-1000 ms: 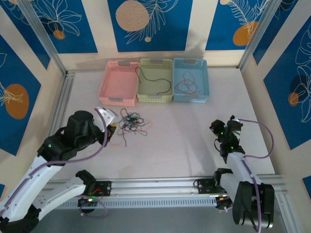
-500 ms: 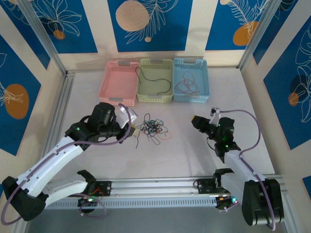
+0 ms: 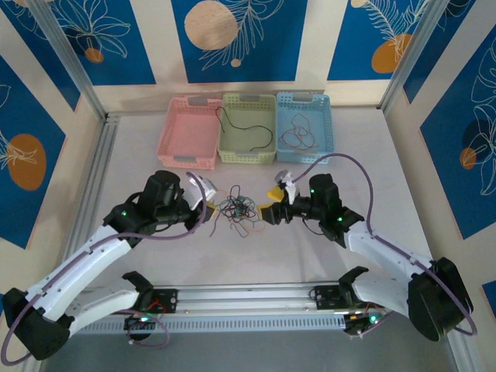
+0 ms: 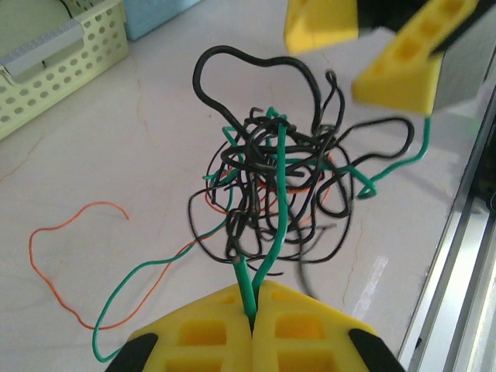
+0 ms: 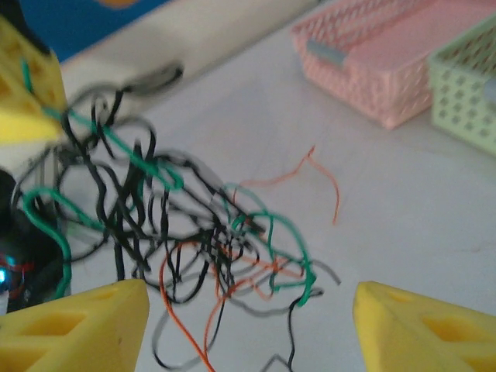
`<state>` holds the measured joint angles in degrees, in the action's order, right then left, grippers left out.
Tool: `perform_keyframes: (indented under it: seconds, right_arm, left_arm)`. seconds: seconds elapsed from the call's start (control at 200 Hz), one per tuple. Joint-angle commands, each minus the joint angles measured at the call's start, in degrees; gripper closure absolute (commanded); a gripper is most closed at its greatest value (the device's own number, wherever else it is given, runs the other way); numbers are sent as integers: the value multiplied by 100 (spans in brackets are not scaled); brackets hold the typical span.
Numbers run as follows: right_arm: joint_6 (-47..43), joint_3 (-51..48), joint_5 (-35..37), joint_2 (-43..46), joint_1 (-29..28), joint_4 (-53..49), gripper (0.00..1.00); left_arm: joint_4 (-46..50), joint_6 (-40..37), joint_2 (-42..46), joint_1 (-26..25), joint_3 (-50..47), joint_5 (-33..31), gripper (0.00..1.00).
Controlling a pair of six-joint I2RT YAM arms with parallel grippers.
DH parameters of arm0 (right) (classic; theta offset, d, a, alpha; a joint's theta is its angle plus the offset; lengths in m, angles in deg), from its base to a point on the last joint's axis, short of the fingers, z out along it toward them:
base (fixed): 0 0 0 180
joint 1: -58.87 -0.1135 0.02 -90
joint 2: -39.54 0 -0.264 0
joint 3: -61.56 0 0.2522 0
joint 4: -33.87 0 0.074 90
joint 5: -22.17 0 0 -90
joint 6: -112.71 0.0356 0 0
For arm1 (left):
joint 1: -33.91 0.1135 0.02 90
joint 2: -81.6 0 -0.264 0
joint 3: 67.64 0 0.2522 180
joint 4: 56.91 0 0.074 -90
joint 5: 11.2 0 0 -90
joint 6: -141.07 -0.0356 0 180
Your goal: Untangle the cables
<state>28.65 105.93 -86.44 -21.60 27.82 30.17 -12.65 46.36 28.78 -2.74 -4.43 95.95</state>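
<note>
One knotted clump of thin black, green, orange wires point(image 3: 236, 208) sits between left pincer point(image 4: 252, 311), pinching its green strand point(image 4: 269, 252), and spread right pincer point(image 5: 249, 298).

Table point(image 3: 136, 155) carries baskets point(image 3: 190, 128), seemingly cables point(image 3: 237, 208).

At centre table in the top view, the cables point(image 3: 236, 208) sit in a clump too small to trace strand by strand. The left wrist view cuts the left gripper point(image 4: 252, 293) off at the bottom edge and the right gripper point(image 4: 358, 48) off at the top, while the green basket point(image 4: 68, 85) runs off the left edge. In the right wrist view the clump is blurred and its black strands smeared. The pink basket point(image 5: 372, 89) runs past the top and right edges.
</note>
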Motion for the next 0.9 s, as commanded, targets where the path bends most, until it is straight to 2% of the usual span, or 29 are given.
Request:
perform_keyframes:
  seconds: [0.0, 0.15, 0.27, 0.32, 0.395, 0.495, 0.63, 0.695, 0.895]
  right_arm:
    - [-687, 357, 280, -302, -169, -738, 29]
    - [-760, 474, 344, -414, -271, -880, 29]
    - [-582, 364, 734, -178, -246, -711, 30]
    - [-415, 270, 1066, 14, -138, -621, 30]
    - [-103, 119, 1165, 368, 204, -523, 30]
    - [452, -172, 684, 826, 828, -222, 30]
    - [861, -554, 811, 1467, 1325, 54, 29]
    - [1004, -746, 601, 1718, 1526, 297, 29]
    - [908, -729, 19, 1547, 1451, 481, 30]
  left_arm:
    - [-257, -82, 254, 77, -105, -112, 100]
    - [-307, -56, 467, 79, -212, -248, 100]
    - [-321, -48, 581, 80, -252, -407, 100]
    - [-333, -39, 618, 87, -269, -494, 100]
    - [-345, -32, 674, 80, -285, -617, 100]
    - [-371, -36, 761, 93, -321, -761, 100]
    - [-447, -30, 928, 124, -370, -844, 100]
    - [-484, -13, 1005, 136, -405, -853, 100]
    - [-554, 3, 1079, 153, -432, -818, 100]
